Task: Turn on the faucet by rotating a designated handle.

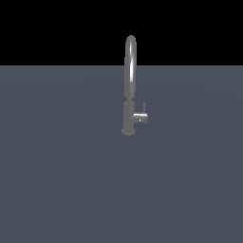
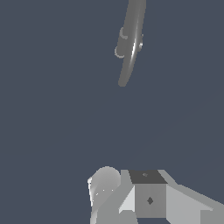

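The faucet (image 1: 129, 90) is standing up tall; its handle (image 1: 141, 115) is sticking out sideways; I cannot tell if the gripper (image 2: 131, 197) is spread or pressed together.

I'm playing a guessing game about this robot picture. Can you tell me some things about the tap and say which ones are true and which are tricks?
1. The faucet stands upright on the flat grey surface. True.
2. The handle sticks out toward the exterior view's left. False: it sticks out toward the exterior view's right.
3. The spout is a short, flat bar. False: it is a tall, narrow arch.
4. No robot arm shows in the exterior view. True.
5. The robot is already holding the handle. False: in the wrist view the faucet is well away from the robot's parts.
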